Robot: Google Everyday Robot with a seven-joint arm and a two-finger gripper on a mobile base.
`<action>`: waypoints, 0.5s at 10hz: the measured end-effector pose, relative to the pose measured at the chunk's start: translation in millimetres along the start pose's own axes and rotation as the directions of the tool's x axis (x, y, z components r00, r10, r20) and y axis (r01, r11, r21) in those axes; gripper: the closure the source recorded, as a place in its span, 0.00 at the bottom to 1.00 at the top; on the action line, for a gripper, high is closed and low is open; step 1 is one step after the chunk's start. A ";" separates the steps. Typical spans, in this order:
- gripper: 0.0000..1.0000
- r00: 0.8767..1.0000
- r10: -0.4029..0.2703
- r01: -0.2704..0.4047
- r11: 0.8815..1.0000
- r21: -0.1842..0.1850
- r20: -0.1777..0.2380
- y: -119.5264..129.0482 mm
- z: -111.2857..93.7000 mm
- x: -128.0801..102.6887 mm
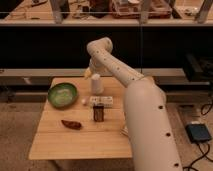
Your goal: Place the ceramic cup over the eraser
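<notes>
The white ceramic cup point(96, 84) stands at the back middle of the wooden table point(55, 142), wider end down. The eraser point(98, 113), a small dark block, stands nearer the front, with the long white box point(101, 100) between it and the cup. My gripper point(89, 73) hangs from the bent white arm point(140, 105) just above and left of the cup's top. I cannot tell whether it touches the cup.
A green bowl point(63, 94) sits at the left of the table. A small white ball point(84, 101) lies beside the box. A dark reddish object point(71, 124) lies front left. Dark shelving runs behind the table. A blue device point(199, 133) lies on the floor at right.
</notes>
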 end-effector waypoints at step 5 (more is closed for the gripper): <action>0.20 1.000 0.017 -0.017 1.000 0.000 -0.011 -1.9 19.3 -10.1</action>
